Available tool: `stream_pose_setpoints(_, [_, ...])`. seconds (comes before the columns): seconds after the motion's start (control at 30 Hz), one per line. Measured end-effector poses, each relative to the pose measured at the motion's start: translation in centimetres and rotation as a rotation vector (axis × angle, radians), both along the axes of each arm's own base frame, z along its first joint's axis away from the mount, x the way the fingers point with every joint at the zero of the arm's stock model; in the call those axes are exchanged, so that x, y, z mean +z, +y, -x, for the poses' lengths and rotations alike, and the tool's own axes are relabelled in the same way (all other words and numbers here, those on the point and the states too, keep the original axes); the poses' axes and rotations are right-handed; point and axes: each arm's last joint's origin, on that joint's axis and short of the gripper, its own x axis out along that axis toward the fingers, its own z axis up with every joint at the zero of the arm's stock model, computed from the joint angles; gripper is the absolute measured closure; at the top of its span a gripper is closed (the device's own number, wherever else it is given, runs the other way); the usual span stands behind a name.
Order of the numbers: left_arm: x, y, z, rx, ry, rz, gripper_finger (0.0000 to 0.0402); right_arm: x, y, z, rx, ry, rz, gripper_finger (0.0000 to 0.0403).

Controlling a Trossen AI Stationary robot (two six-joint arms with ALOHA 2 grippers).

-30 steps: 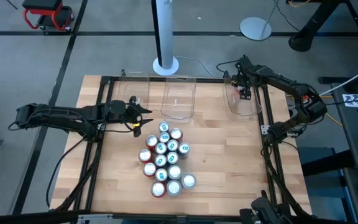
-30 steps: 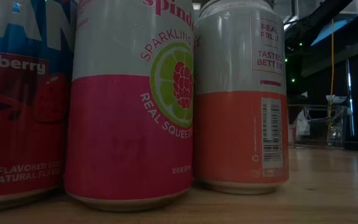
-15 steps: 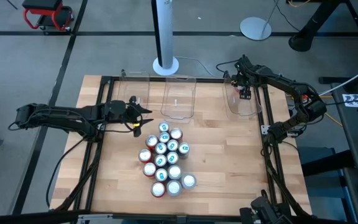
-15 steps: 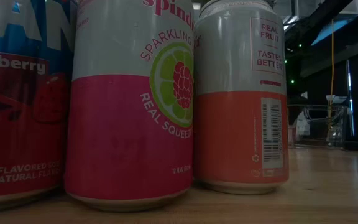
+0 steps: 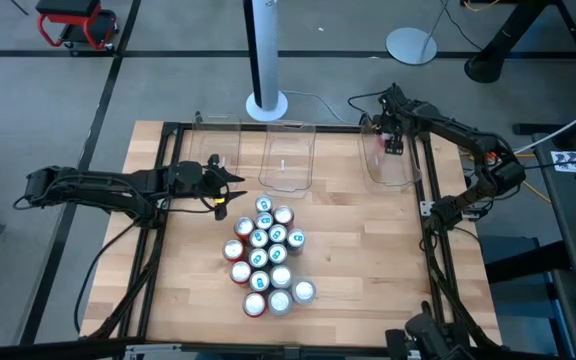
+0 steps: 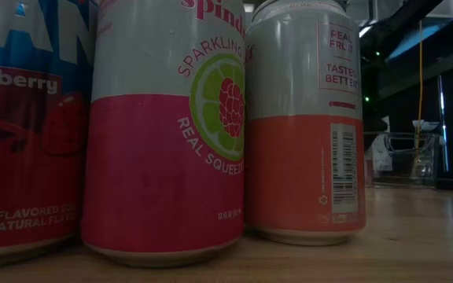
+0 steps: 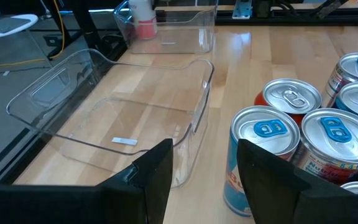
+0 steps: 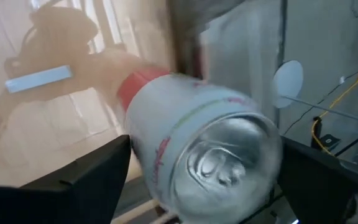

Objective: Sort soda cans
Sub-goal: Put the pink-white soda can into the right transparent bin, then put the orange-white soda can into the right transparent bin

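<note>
Several soda cans [image 5: 266, 255] with silver tops stand upright in a tight cluster on the wooden table. The low view shows them close up, among them a white and pink can [image 6: 163, 126]. My left gripper [image 7: 204, 180] hovers open at the cluster's far left corner, next to a blue can [image 7: 263, 143], with nothing between its fingers. My right gripper [image 5: 392, 143] is over the right clear bin [image 5: 388, 170]. Its fingers stand open on either side of a silver-white can with a red band [image 8: 204, 143], which is inside that bin.
Three clear bins line the far edge: left [image 5: 216, 150], middle [image 5: 288, 158] and right. The left and middle bins hold only small labels [image 7: 124, 141]. A black frame [image 5: 158, 200] borders the table, and a white pole base [image 5: 266, 103] stands behind it. Bare wood lies right of the cluster.
The red band of the can in the right bin now shows beside my right gripper; before, the gripper covered it. My left gripper and the cluster have kept still.
</note>
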Motion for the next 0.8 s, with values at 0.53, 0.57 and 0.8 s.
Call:
stream_pose_setpoints(0.53, [0.1, 0.0, 0.0, -0.002, -0.005, -0.006, 0.0233, 8.1, 1.8, -3.2, 0.175, -0.070, 0.004, 0.0027])
stream_pose_setpoints(0.57, [0.1, 0.0, 0.0, -0.003, -0.006, -0.007, 0.0233, 8.7, 2.5, -3.9, 0.212, -0.081, 0.019, 0.0027])
stream_pose_setpoints(0.8, [0.1, 0.0, 0.0, -0.002, -0.006, -0.006, 0.0233, 10.3, 8.7, -8.8, 0.508, -0.115, 0.059, 0.0026])
